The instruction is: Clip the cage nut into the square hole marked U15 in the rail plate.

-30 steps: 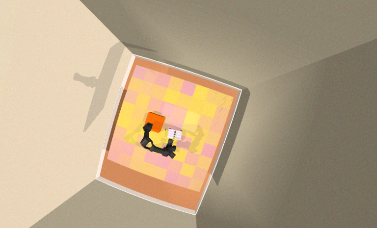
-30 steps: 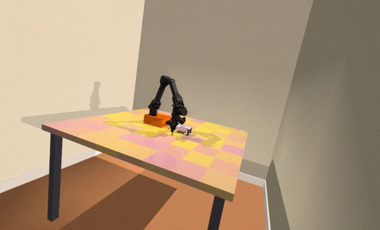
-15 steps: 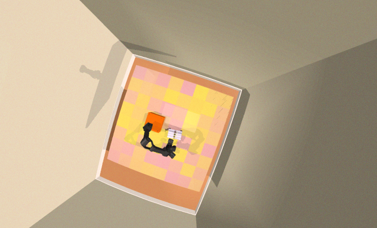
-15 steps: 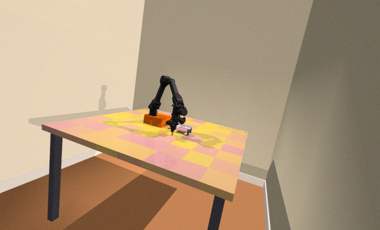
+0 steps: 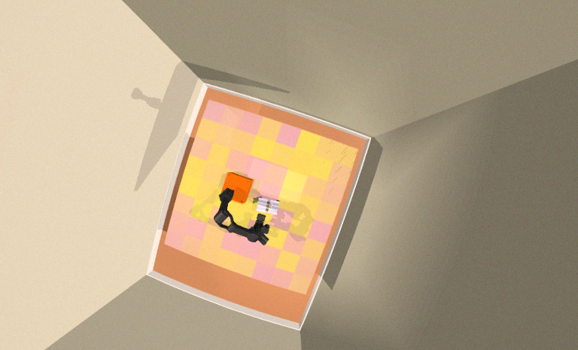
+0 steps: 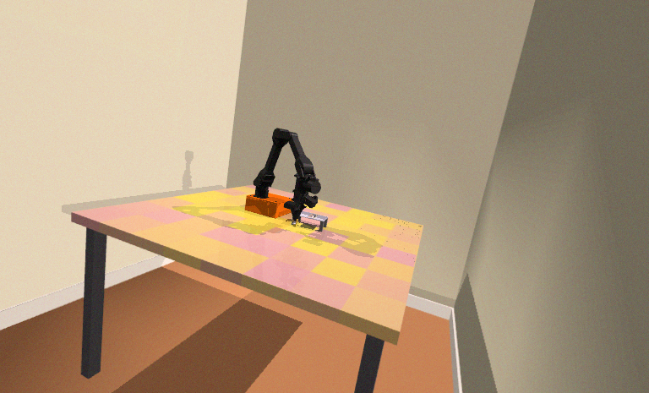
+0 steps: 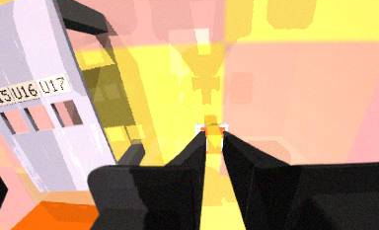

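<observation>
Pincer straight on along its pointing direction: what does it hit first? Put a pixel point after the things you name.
Likely the checkered pink-and-yellow tabletop (image 5: 293,180) (image 6: 286,269) (image 7: 296,92), met first by the small metallic cage nut (image 7: 213,136) in the black pincer (image 5: 261,217) (image 6: 295,222) (image 7: 212,136). Remaining gap unclear.

The checkered yellow-and-pink table (image 5: 272,252) (image 6: 286,254) is seen from high above in the top view, turned at a slant and small between the walls. In the exterior view it is seen from beyond one edge, from somewhat above and at a distance, with the dark legs included; the camera is faced across it towards a wall corner. In both, the black jointed arm (image 5: 241,229) (image 6: 270,159) is shown whole. The wrist view is taken close up, downward past the black end effector (image 7: 214,141). The silvery raised rail plate (image 5: 272,202) (image 6: 315,218) (image 7: 46,141) is shared by all three, cut off at left in the wrist view.
</observation>
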Available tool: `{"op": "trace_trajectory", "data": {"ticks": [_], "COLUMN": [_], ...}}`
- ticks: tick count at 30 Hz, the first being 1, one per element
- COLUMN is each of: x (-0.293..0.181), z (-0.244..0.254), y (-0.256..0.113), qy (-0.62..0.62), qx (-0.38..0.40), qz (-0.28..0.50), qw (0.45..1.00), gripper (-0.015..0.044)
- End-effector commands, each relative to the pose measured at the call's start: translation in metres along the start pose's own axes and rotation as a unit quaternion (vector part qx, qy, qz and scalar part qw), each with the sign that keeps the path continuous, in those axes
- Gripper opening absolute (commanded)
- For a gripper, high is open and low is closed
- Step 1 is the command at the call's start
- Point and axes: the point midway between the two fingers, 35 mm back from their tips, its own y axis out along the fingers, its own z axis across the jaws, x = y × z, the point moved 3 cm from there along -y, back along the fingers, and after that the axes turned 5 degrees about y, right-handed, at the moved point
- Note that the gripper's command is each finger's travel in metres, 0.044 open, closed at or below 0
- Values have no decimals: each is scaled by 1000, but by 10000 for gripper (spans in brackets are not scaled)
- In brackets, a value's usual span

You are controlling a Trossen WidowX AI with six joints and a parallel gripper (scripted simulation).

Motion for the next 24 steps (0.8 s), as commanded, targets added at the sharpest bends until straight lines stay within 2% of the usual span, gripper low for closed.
{"op": "trace_trajectory", "data": {"ticks": [1,13,19,24], "x": [3,0,1,6], "z": [-1,1,5,33], "y": [-31,-71,-72,-72], "qy": [2,4,3,-8], "qx": [-5,-5,-4,-3], "qz": [-10,-6,-6,-6], "qw": [1000,1000,1000,1000], "gripper": [35,35,35,35]}}
